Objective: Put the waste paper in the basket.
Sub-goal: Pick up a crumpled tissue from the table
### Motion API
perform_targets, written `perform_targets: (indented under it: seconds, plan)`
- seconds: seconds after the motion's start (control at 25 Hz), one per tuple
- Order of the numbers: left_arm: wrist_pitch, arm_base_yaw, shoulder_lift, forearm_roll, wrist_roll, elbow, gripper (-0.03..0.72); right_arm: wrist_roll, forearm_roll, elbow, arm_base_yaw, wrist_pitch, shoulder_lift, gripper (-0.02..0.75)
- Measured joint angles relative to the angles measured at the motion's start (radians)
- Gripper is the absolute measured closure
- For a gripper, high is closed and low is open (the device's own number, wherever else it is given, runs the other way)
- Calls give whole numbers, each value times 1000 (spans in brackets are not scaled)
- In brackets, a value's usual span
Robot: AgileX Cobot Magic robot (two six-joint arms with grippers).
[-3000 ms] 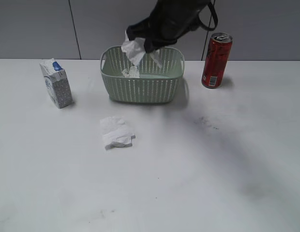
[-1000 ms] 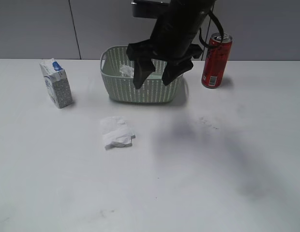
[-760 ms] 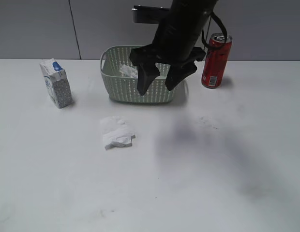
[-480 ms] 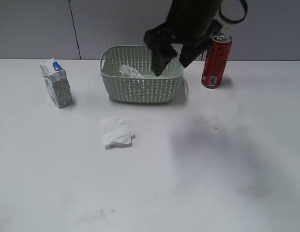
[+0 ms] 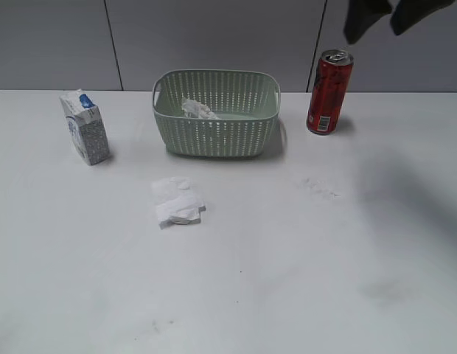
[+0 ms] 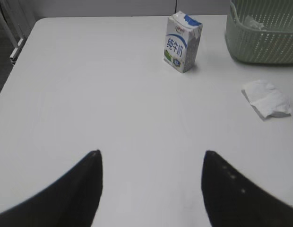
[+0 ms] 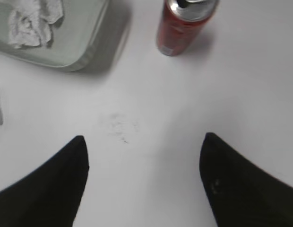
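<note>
Your right pincer (image 5: 379, 16) hangs wide open and empty above the worktop's (image 5: 287, 280) far right edge, over the red drink can (image 5: 329, 91). Your left pincer (image 6: 151, 163) is also spread wide, holding nothing. A crumpled white paper wad (image 5: 197, 109) lies inside the pale green slotted plastic basket (image 5: 216, 134) at the far edge; a flattish white wad (image 5: 178, 203) sits mid-worktop.

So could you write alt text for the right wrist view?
Open tool, holding nothing, hangs above a white table. Ahead stand a red can and, at left, a basket with paper inside.
</note>
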Motion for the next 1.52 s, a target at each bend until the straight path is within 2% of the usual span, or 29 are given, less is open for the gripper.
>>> perform_targets:
  seconds: [0.16,0.28,0.52,0.64,0.88,1.04,1.28,1.52]
  plan:
    - [-39,-47,111,0,0,-45,189,-4,-3,0,-103,0,-37,186]
    - [-59,-113,207,1,3,-77,189,-15,-7,5,-155,0,-69,186]
    - [-106,-229,466,5,52,-168,189,-36,-9,90,-185,1,-167,186]
    - [-115,-259,608,5,111,-240,189,-45,-9,162,-185,2,-221,186]
    - [-110,-294,886,-41,147,-403,187,-55,-9,350,-185,-9,-353,186]
    - [-86,-346,1049,-91,187,-489,155,-56,-10,502,-185,-60,-463,186]
    - [-73,-412,1248,-98,195,-575,127,-56,-10,767,-185,-140,-640,186]
    - [-43,-447,1429,-101,196,-709,126,-56,-10,1014,-185,-220,-837,186]
